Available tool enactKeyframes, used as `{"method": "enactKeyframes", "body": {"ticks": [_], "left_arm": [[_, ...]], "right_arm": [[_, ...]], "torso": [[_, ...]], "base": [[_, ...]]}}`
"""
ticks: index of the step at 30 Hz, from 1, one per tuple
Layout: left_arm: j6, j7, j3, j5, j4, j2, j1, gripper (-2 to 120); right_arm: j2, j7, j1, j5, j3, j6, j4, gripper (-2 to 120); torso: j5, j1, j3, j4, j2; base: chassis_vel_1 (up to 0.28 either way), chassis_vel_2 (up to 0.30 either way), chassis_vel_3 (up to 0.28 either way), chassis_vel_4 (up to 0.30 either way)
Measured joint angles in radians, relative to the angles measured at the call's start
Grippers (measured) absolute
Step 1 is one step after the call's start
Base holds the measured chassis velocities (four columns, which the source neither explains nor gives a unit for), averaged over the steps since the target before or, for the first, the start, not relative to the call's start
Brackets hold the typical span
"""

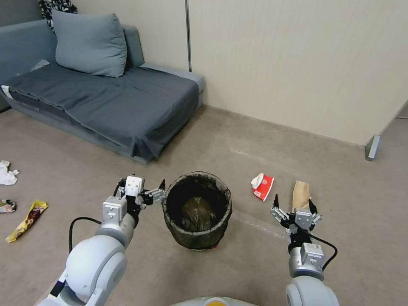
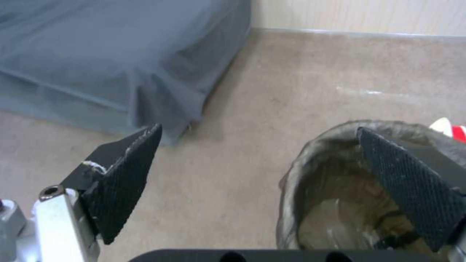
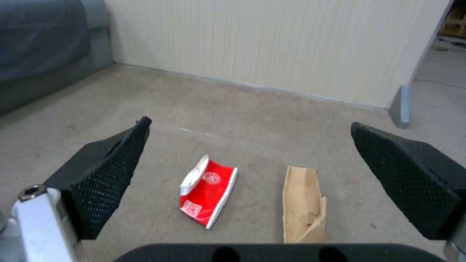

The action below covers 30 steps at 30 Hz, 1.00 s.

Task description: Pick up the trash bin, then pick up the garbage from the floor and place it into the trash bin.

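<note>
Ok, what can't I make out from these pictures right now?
- Trash bin contents: head view, dark bag hides them.
- Left tool: whether a finger touches the rim; unclear.
- Tan paper bag: near end cut off by tool body, right wrist view.
- Wrapper: cropped by head view's edge.

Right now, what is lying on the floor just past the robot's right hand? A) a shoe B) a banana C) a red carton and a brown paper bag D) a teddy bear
C: a red-and-white carton and a tan paper bag lie on the carpet beyond the open right end effector.

Beige carpet floor [image 1: 238,272]: bin [image 1: 197,210] beside left gripper [image 1: 142,190]; red carton [image 1: 262,186], paper bag [image 1: 301,195] ahead of right gripper [image 1: 294,205].
</note>
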Motion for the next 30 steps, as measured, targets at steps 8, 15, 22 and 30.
{"method": "enactKeyframes", "body": {"ticks": [8,15,22,30], "left_arm": [[0.041,0.016,0.03,-0.129,0.041,0.046,-0.117,100],[0.102,0.05,0.072,-0.326,0.105,0.111,-0.278,100],[0.123,0.062,0.086,-0.393,0.128,0.132,-0.329,100],[0.123,0.016,0.224,-0.459,0.236,0.146,-0.356,100]], "right_arm": [[0.0,0.008,-0.005,0.004,0.007,-0.007,-0.001,100],[0.0,0.012,-0.003,0.006,0.009,-0.003,-0.005,100],[0.0,0.015,0.006,0.006,0.005,-0.002,-0.025,100],[0.0,0.018,0.01,0.008,0.004,-0.001,-0.028,100]], "torso": [[-0.0001,0.0,0.0,-0.0004,0.0],[0.0,0.0,0.0,-0.0008,0.0],[-0.0002,0.0,0.0,-0.0004,0.0],[-0.0007,0.0,0.0,-0.0007,0.0]], "base": [[0.0,0.0,0.0,0.0],[0.0,0.0,0.0,0.0],[0.0,0.0,0.0,0.0],[0.0,0.0,0.0,0.0]]}}
